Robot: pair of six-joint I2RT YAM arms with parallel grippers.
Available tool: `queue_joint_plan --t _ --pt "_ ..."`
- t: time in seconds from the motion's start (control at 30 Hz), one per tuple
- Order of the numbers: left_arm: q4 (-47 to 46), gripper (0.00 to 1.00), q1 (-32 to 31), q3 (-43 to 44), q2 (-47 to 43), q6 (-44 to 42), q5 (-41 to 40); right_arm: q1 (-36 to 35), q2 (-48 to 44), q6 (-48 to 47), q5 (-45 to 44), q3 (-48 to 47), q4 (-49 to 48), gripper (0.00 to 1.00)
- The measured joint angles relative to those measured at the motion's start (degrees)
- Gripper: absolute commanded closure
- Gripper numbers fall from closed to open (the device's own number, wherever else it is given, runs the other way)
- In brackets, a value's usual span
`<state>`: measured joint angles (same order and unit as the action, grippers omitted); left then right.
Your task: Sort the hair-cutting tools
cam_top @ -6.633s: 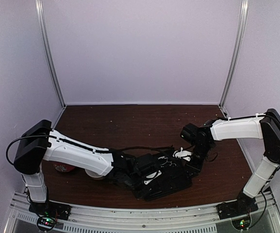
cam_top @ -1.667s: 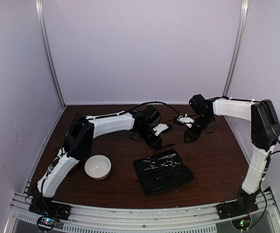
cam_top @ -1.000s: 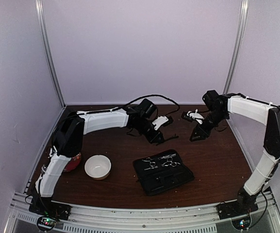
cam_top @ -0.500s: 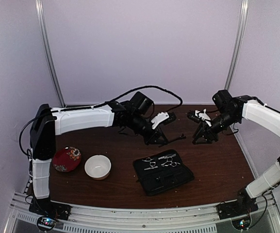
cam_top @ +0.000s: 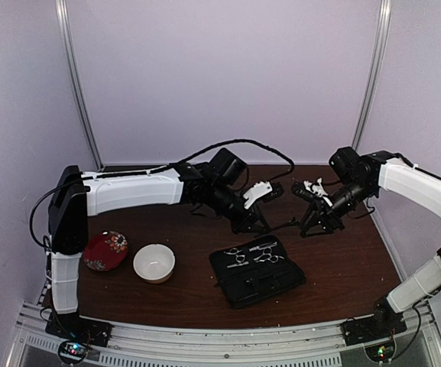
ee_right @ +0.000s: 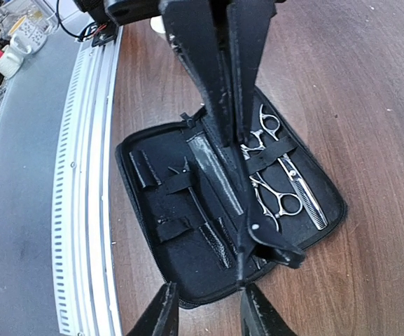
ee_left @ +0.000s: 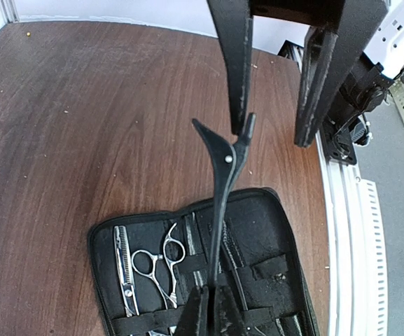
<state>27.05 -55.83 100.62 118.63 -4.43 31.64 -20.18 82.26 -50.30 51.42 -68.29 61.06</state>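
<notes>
My left gripper (cam_top: 262, 226) (ee_left: 214, 309) is shut on a thin black stick-like tool (ee_left: 223, 203) (ee_right: 242, 238) and holds it in the air above the open black pouch (cam_top: 260, 277). The tool's far tip reaches between the fingers of my right gripper (cam_top: 309, 225) (ee_right: 209, 316) and rests against one finger (ee_left: 234, 77). The right jaws stand apart and do not clamp it. Silver scissors (ee_left: 150, 269) (ee_right: 280, 201) lie strapped in the pouch, with a second pair (ee_right: 263, 133) beside them. Another thin black piece (ee_right: 191, 183) sits under a pouch strap.
A white bowl (cam_top: 154, 262) and a red patterned bowl (cam_top: 105, 251) stand at the left of the brown table (cam_top: 166, 206). The metal rail (ee_right: 82, 210) runs along the near edge. Purple walls and two upright posts enclose the back.
Both grippers have risen over the pouch. The right gripper rose to the tool's tip and its jaws narrowed. The left stays shut on the tool.
</notes>
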Motion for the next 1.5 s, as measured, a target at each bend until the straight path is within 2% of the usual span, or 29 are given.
queue_joint_plan --t 0.17,0.4,0.57,0.77,0.87,1.13,1.33,1.47,1.5 --pt "0.0 1.0 0.0 0.0 0.0 0.0 0.2 -0.1 -0.3 -0.3 0.3 0.0 0.8 0.67" --pt "0.0 1.0 0.0 0.0 0.0 0.0 0.8 -0.1 -2.3 5.6 -1.0 0.4 -5.0 0.66" --pt "0.0 1.0 0.0 0.0 0.1 0.0 0.8 -0.1 -2.3 7.1 -2.0 0.4 -6.3 0.71" --pt "-0.1 1.0 0.0 0.0 0.1 0.0 0.8 -0.2 -2.2 5.9 -1.8 0.4 -5.5 0.84" --pt "-0.2 1.0 0.0 0.0 0.2 0.0 0.8 -0.7 -1.8 4.3 -1.6 0.2 -4.2 0.93" --pt "-0.1 1.0 -0.1 0.0 0.7 0.1 1.3 -1.0 -0.5 2.4 -1.3 -0.2 -2.4 0.94" --pt "-0.3 1.0 -0.1 0.0 0.7 0.4 1.8 -1.4 -0.5 2.6 -1.2 -0.8 -2.4 0.89" --pt "-0.3 1.0 -0.2 0.1 0.7 0.5 1.9 -1.5 -0.4 2.5 -1.3 -0.8 -2.5 1.0" --pt "-0.2 1.0 -0.2 0.1 0.7 0.5 1.9 -1.5 -0.4 2.5 -1.3 -0.8 -2.5 1.0"
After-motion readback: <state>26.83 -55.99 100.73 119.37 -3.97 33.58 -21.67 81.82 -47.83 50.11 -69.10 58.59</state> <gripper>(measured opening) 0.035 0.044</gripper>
